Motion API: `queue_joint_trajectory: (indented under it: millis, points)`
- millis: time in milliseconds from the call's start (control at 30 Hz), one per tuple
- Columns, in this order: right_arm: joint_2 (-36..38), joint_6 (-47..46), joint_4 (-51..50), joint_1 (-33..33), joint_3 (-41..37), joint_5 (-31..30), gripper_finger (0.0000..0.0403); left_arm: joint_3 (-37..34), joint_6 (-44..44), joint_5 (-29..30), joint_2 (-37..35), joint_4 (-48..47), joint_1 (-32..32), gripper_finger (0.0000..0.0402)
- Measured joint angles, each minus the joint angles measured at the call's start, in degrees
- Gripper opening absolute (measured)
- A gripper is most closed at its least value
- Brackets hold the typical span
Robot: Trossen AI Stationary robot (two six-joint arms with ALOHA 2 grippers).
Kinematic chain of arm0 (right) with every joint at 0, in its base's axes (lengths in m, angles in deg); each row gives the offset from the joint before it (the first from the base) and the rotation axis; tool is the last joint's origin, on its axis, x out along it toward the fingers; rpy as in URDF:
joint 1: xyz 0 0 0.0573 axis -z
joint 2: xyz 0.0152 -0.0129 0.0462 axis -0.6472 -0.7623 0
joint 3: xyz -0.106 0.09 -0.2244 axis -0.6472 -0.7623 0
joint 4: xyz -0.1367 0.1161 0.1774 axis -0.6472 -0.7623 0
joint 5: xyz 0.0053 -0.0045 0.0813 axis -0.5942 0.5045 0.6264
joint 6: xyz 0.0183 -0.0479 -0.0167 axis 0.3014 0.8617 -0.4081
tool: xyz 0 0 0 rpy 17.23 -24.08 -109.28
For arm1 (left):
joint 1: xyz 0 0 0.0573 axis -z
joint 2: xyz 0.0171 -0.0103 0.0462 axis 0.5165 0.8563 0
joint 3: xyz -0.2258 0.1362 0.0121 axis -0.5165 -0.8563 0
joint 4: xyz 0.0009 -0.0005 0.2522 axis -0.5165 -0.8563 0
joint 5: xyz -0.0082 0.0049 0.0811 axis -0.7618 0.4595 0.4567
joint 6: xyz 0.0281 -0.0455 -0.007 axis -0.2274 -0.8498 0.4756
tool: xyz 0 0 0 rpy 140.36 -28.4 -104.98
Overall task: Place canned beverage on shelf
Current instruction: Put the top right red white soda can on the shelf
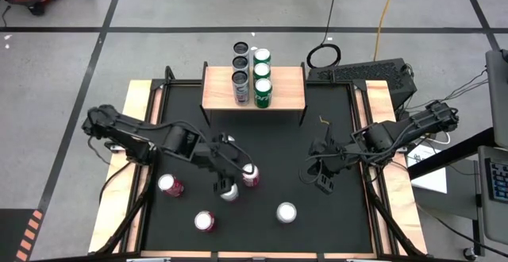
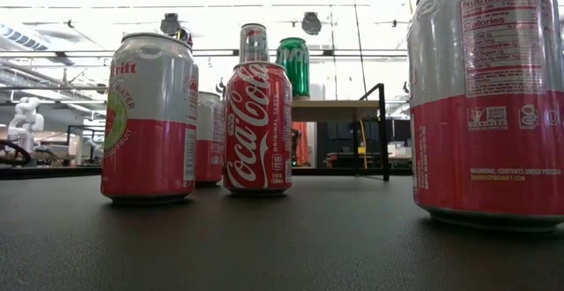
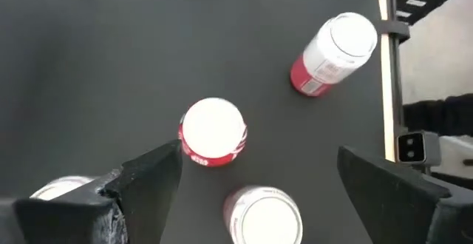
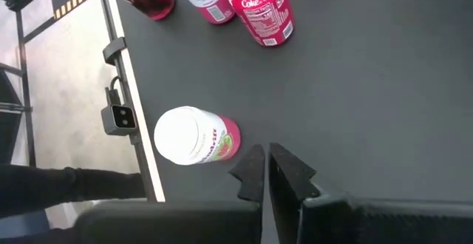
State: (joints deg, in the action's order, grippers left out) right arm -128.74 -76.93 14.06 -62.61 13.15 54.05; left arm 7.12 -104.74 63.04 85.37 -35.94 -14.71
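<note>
High view showed my left gripper (image 1: pixel 235 179) reaching down with fingers spread over a white-and-pink can, while my right gripper (image 1: pixel 323 184) hung pressed together.

High view: straight down over the whole worktop (image 1: pixel 262 159). Low view: level with the surface, close behind the cans, facing the shelf (image 2: pixel 339 108). Wrist views: downward past own fingers (image 3: pixel 148 177). Shared throughout: the Coca-Cola can (image 2: pixel 257 128).
</note>
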Motion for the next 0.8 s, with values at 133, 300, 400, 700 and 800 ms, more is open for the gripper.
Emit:
queue_joint_trajectory:
  millis: [133, 300, 400, 700, 800]
  points:
    - [-0.01, 0.17, -0.04, 0.0, 0.0, 0.0, 0.0, 0.04, 0.21, -1.36, 2.7, -0.2, -0.36, 0.0359]
    - [0.0, -1.32, -0.1, 0.0, 0.0, 0.0, 0.0, -0.03, 1.34, -2.46, 4.97, 1.09, -1.56, 0.036]
    - [-0.01, -2.51, -0.1, 0.0, 0.0, 0.0, 0.0, -0.03, -0.08, -2.7, 5.92, -0.43, -2.41, 0.0372]
    - [0.0, -2.69, -0.13, 0.0, 0.0, -0.03, 0.0, -0.03, 1.55, -4.34, 6.53, 0.16, -2.94, 0.0398]
    - [0.0, -2.67, -0.14, 0.0, 0.0, -0.32, 0.0, 0.04, 4.01, -4.62, 7.06, 2.01, -2.34, 0.0399]
